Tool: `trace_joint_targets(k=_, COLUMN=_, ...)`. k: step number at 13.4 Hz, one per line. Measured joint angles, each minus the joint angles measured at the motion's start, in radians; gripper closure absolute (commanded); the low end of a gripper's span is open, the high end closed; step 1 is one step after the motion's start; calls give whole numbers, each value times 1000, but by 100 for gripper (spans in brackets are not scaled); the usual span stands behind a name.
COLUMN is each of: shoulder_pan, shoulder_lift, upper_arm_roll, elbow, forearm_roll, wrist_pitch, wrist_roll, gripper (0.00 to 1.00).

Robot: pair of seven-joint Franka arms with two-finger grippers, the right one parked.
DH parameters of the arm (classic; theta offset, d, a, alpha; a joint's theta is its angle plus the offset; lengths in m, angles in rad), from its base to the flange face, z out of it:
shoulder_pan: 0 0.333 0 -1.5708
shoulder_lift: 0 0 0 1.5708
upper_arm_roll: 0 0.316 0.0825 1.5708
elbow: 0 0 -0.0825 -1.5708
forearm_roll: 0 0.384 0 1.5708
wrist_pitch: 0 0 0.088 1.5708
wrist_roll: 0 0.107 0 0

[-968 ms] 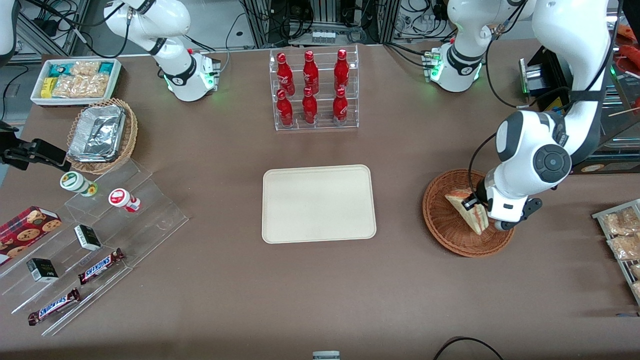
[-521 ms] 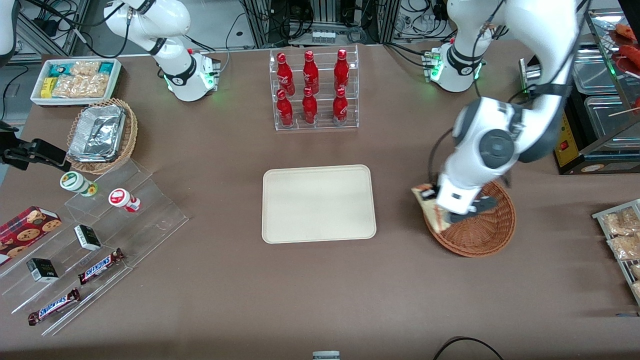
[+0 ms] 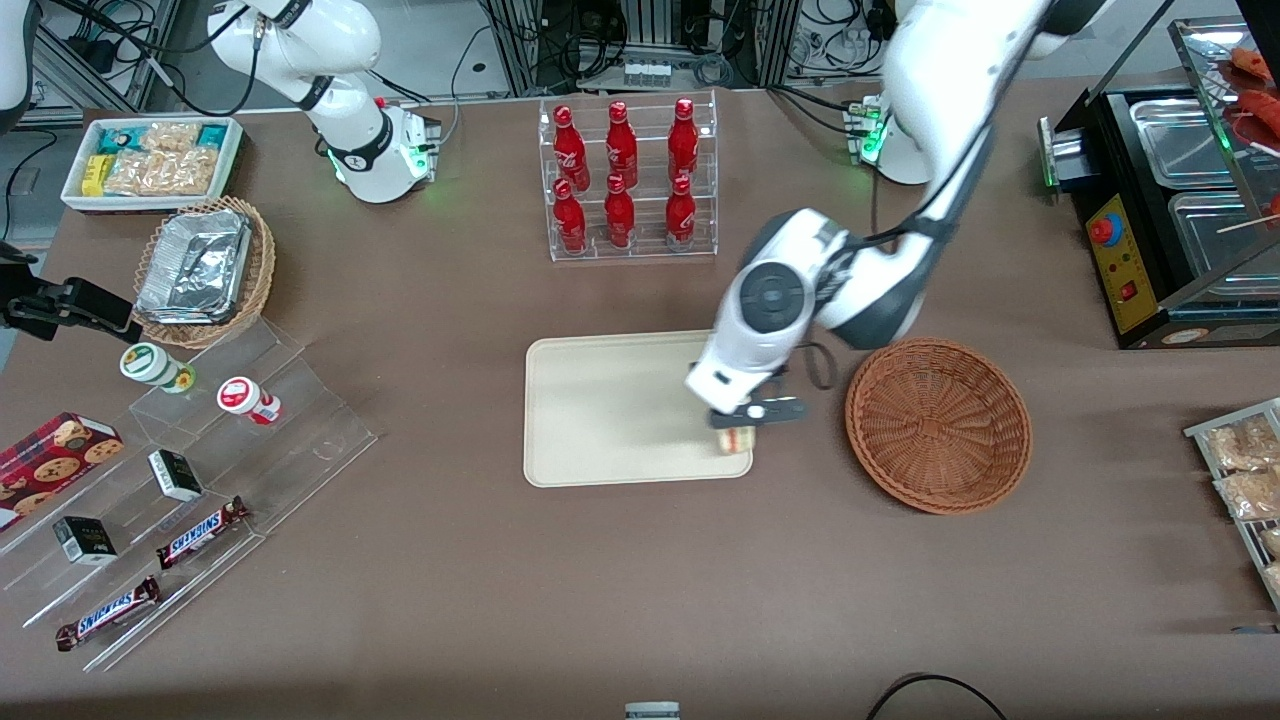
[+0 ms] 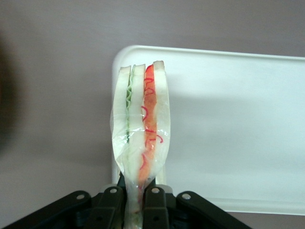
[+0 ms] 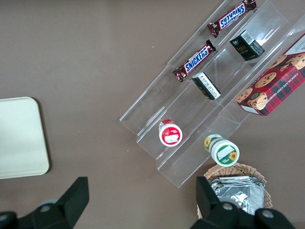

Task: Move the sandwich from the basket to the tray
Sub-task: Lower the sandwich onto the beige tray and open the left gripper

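My left gripper (image 3: pixel 738 426) hangs over the cream tray (image 3: pixel 620 400), above the tray's corner nearest the front camera and the basket. It is shut on the sandwich (image 3: pixel 735 441), a wedge in clear film. In the left wrist view the fingers (image 4: pixel 155 202) pinch the narrow end of the sandwich (image 4: pixel 141 124), whose green, orange and red layers show on its cut side above the edge of the tray (image 4: pixel 238 133). The reddish-brown wicker basket (image 3: pixel 938 425) stands beside the tray, toward the working arm's end, with nothing in it.
A clear rack of red bottles (image 3: pixel 625 180) stands farther from the front camera than the tray. Toward the parked arm's end are a stepped acrylic shelf with snack bars (image 3: pixel 200 470), a tan wicker basket with foil containers (image 3: pixel 205 270) and a white bin (image 3: pixel 150 160). A food warmer (image 3: pixel 1170 200) sits at the working arm's end.
The gripper lifted the sandwich out of the basket and carried it sideways to over the tray's corner. The basket now holds nothing.
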Motion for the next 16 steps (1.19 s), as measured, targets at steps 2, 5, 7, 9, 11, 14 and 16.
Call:
trace_joint_targets(k=2, shoulder_pan=-65, shoulder_lift=91, upper_arm_roll=2, elbow=118, forearm_roll=5, wrist_pitch=-37, wrist_roll=-57, gripper=100)
trace_joint_targets(k=5, shoulder_pan=-152, shoulder_lift=201, upper_arm_roll=13, elbow=251, forearm_roll=48, wrist_pitch=-67, wrist_roll=-146, gripper=100)
trace_joint_targets(k=7, shoulder_pan=-175, shoulder_lift=233, upper_arm_roll=16, elbow=288, forearm_roll=56, wrist_pitch=-68, wrist_roll=-172, gripper=100)
trace_joint_targets(k=9, shoulder_pan=-178, shoulder_lift=250, upper_arm_roll=17, elbow=307, forearm_roll=56, wrist_pitch=-69, wrist_roll=-199, gripper=100)
trace_joint_targets(k=11, shoulder_pan=-178, shoulder_lift=267, upper_arm_roll=17, elbow=318, forearm_roll=56, wrist_pitch=-68, wrist_roll=-234, gripper=100)
trace_joint_targets(k=14, shoulder_pan=-181, shoulder_lift=291, upper_arm_roll=17, elbow=327, forearm_roll=56, wrist_pitch=-42, wrist_roll=-270, gripper=0)
trace_joint_targets(k=16, shoulder_pan=-181, shoulder_lift=293, upper_arm_roll=17, elbow=339, forearm_roll=56, wrist_pitch=-40, wrist_roll=-271, gripper=0)
